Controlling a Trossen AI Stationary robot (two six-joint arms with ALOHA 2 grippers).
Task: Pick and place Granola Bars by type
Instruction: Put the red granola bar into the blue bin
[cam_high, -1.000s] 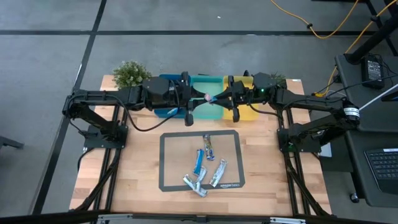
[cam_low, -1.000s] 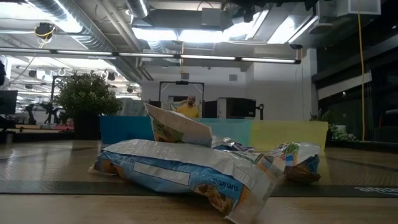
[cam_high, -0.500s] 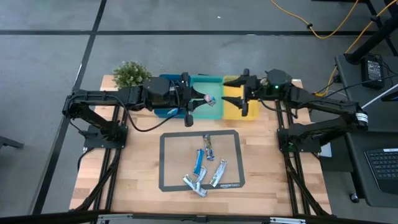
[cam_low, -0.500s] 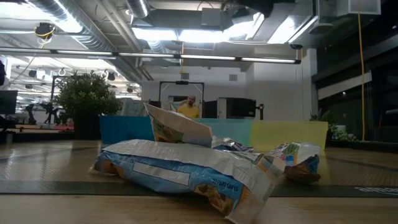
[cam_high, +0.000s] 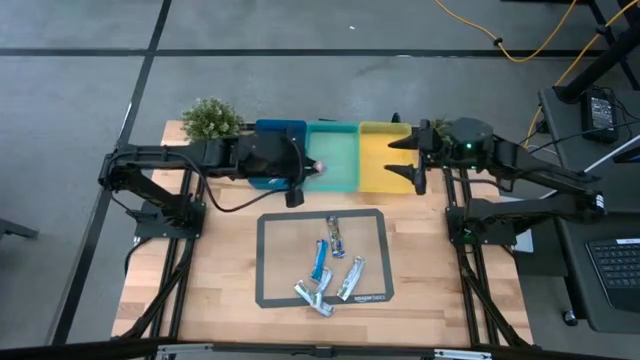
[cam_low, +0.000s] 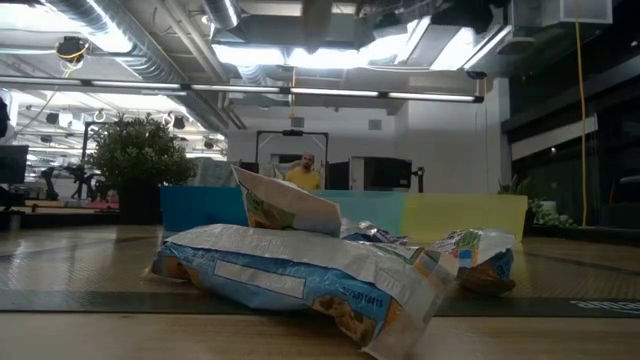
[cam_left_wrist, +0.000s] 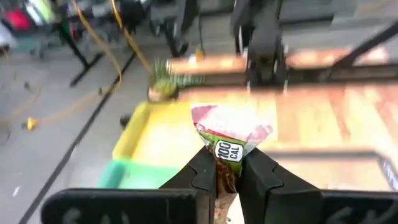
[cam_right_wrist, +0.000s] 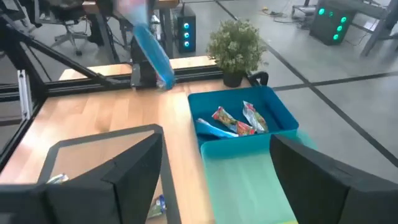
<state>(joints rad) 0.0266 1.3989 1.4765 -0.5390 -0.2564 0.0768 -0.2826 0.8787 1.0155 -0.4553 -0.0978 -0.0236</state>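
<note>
Three bins sit in a row along the far edge of the table: the blue bin, the teal bin and the yellow bin, walls touching. From the right wrist view the blue bin holds at least three wrapped bars, red-and-green ones beside a blue one; the teal bin's floor shows bare there, and how much lies in the yellow one I can't tell.

Left gripper hangs at the seam of blue and teal, fingers narrowed and pinched onto a red-and-green granola bar, its wrapper standing up above the fingertips. Right gripper sits over the yellow bin's right edge, fingers spread wide, nothing between them.

Down on the dark-bordered mat five loose granola bars remain, clustered toward the mat's lower right half, some overlapping. Plenty of bare wood either side of the mat and between mat and bins.

The low view is filled by a crumpled blue-and-white wrapper, with other bars showing above and beside it; a potted plant stands at the table's far left corner
</note>
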